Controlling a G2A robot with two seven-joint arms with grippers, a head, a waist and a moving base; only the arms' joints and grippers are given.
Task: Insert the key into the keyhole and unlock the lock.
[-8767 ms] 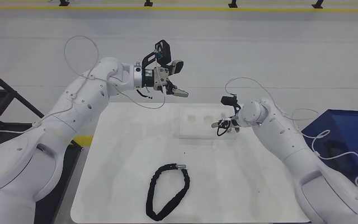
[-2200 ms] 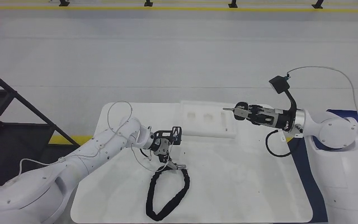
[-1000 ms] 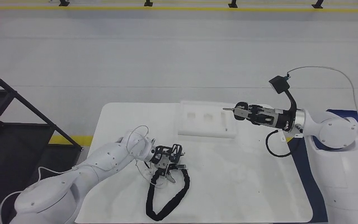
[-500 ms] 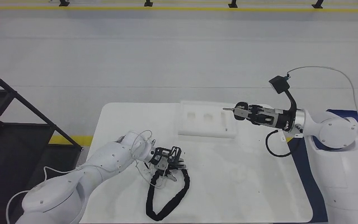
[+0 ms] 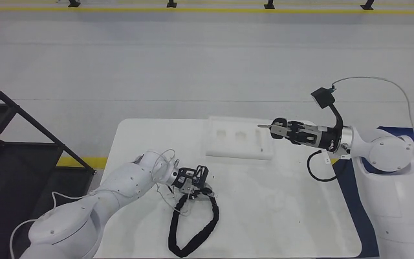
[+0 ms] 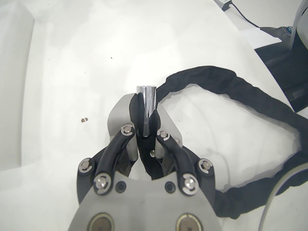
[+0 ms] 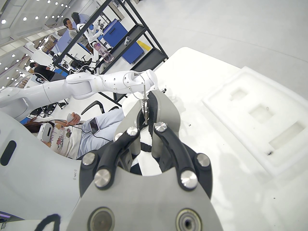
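Observation:
A chain lock in a black fabric sleeve (image 5: pixel 194 223) lies looped on the white table (image 5: pixel 291 213). My left gripper (image 5: pixel 195 181) is shut on the lock's chrome cylinder end (image 6: pixel 146 99), with the sleeve (image 6: pixel 240 90) trailing away from it. In the left wrist view the fingertips (image 6: pixel 134 106) clamp the cylinder from both sides. My right gripper (image 5: pixel 277 128) hangs above the table's far right, shut on the key (image 5: pixel 264 126), whose blade (image 7: pixel 144 94) sticks out past the fingers toward the left arm.
A white foam tray (image 5: pixel 236 139) with several rectangular recesses sits at the table's far middle, just below the key. A blue bin (image 5: pixel 343 168) stands off the right edge, and a black rack (image 5: pixel 26 149) stands at the left.
My left arm came down from above the table to the chain lock and shut on its chrome end. The right arm swung out from the foam tray and has since held still.

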